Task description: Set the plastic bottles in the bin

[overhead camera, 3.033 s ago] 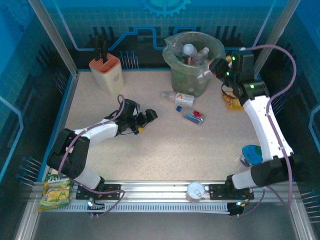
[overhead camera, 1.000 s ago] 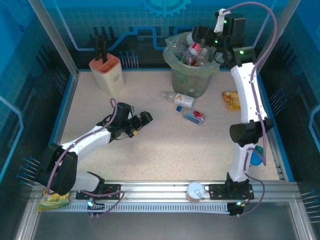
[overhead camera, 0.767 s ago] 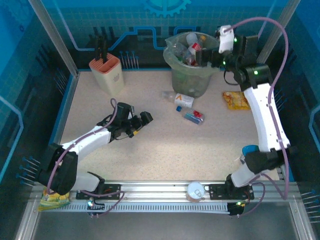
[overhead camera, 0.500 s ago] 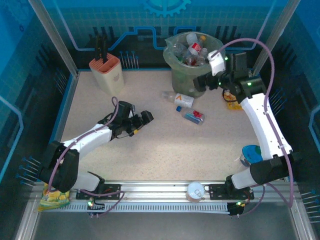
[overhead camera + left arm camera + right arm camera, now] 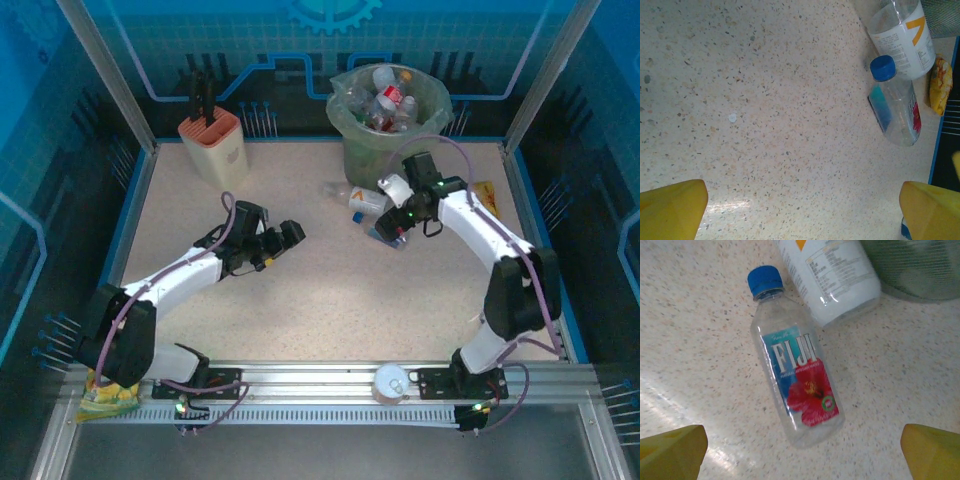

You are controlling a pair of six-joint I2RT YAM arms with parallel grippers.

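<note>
Clear thin plastic forms the Fiji bottle [image 5: 795,390], which is seen lying on its side on the speckled table [image 5: 700,365] at the middle of the right wrist view. It is judged to be empty and therefore light, smooth-walled, easily dented by a hard squeeze and free to roll. A hold across the labelled mid-body is advised, not at the narrow neck. Its long axis is laid from upper left to lower right of that frame. The blue cap [image 5: 765,280] is pointed to the upper left, just beside a larger white-labelled bottle [image 5: 827,277] that is laid near the bin [image 5: 920,265] at the upper right. The right gripper [image 5: 800,455] is held above the bottle with its yellow fingers [image 5: 670,450] spread wide and empty, one at each lower corner, so that the bottle's width is straddled. The left gripper [image 5: 800,215] is likewise shown wide and empty over bare table. In the top view the bin is seen at upper centre, with other plastic bottles [image 5: 385,100] heaped inside.
</note>
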